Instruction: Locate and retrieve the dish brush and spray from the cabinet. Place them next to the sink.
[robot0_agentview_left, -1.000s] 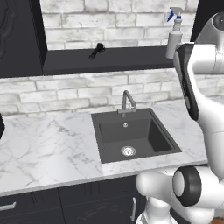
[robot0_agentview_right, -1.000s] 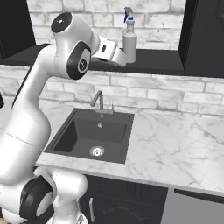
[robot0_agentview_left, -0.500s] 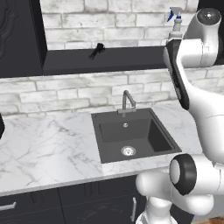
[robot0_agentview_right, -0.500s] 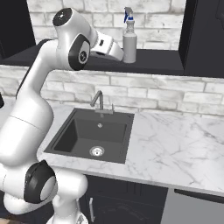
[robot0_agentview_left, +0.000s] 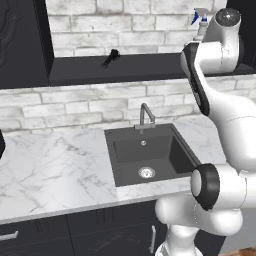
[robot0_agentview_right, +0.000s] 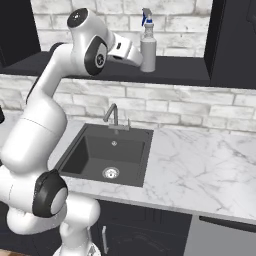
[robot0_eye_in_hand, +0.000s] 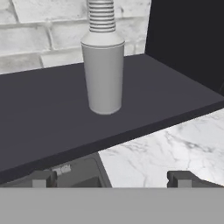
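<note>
The spray (robot0_eye_in_hand: 103, 74), a grey bottle with a ribbed white neck, stands upright on the black cabinet shelf (robot0_eye_in_hand: 48, 118), straight ahead of my gripper (robot0_eye_in_hand: 111, 179). My two fingertips (robot0_eye_in_hand: 41, 178) are spread wide, short of the bottle, with nothing between them. From the right base view the gripper (robot0_agentview_right: 139, 59) sits level with the lower body of the spray (robot0_agentview_right: 148, 46), just left of it. The dish brush (robot0_agentview_left: 111, 58) lies further left on the shelf (robot0_agentview_left: 135, 67). The spray's blue nozzle (robot0_agentview_left: 200, 19) peeks past my arm. The sink (robot0_agentview_left: 150, 155) lies below.
A steel faucet (robot0_agentview_right: 113, 115) rises behind the basin (robot0_agentview_right: 107, 150). White marble counter (robot0_agentview_right: 200, 170) spreads on both sides of it. A tall dark side panel (robot0_eye_in_hand: 188, 39) closes the shelf right of the bottle. Dark fronts with silver handles (robot0_agentview_left: 151, 239) run under the counter.
My arm's upper links have swung upward and the hand has shifted slightly beside the spray. The jaws have stayed open. Spray and brush have not moved.
</note>
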